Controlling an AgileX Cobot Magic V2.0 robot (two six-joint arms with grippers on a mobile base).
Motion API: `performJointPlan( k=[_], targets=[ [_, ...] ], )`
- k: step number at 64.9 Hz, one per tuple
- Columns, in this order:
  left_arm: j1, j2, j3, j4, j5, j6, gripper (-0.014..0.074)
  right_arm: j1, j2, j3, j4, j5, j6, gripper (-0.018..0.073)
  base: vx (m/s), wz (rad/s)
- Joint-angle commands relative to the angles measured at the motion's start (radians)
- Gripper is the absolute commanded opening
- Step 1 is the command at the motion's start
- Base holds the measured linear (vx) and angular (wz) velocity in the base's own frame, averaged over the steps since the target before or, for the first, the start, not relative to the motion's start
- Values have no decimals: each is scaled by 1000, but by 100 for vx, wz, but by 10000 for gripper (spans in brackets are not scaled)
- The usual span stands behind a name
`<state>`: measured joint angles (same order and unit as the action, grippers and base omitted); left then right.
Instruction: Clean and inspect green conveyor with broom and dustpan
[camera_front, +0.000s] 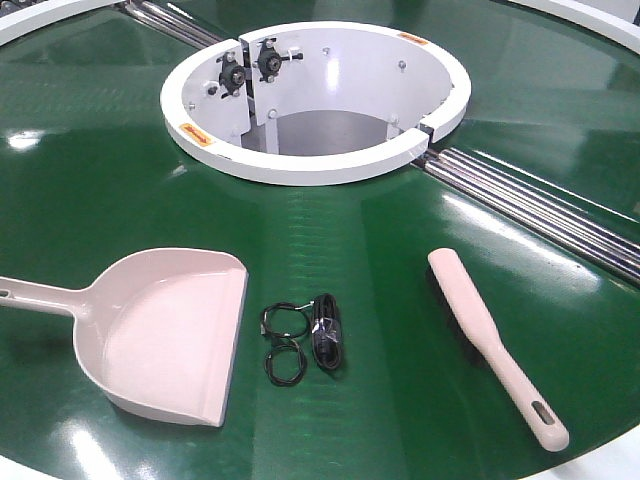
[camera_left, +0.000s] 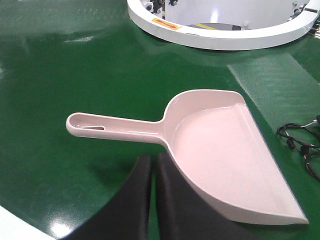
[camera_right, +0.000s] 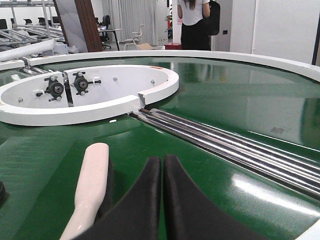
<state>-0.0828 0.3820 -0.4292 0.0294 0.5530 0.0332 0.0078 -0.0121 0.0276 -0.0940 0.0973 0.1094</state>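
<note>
Where the front-facing camera looks down, a large glossy dark-green round conveyor (camera_front: 400, 250) is shown, with a white ring opening (camera_front: 320, 170) at the far side and metal roller strips (camera_front: 540, 210) running off to the right. A wide beige-pink plastic dustpan (camera_front: 170, 330) is laid near left, its flat lip turned right. A slim beige-pink plastic broom (camera_front: 480, 325) is laid near right, and thin black cables (camera_front: 315, 335) are seen between them, just beside the lip. From the left wrist, the dustpan (camera_left: 220, 160) is seen flat on the belt, and the black fingers of the left gripper (camera_left: 154, 159) are pressed together on nothing, near where handle meets scoop. From the right wrist, the right gripper (camera_right: 162, 161) is likewise closed and empty, with the broom (camera_right: 92, 185) lying just left of it.
</note>
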Motion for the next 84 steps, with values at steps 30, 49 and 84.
performJointPlan(
  k=[30, 49, 84],
  targets=[
    [0, 12, -34, -13, -45, -4, 557, -4, -10, 4, 0, -74, -2, -8, 0, 0],
    [0, 75, -159, -69, 111, 69, 575, -4, -10, 4, 0, -74, -2, -8, 0, 0],
    [-1, 818, -812, -75, 695, 745, 575, -4, -10, 4, 0, -74, -2, -8, 0, 0]
  ],
)
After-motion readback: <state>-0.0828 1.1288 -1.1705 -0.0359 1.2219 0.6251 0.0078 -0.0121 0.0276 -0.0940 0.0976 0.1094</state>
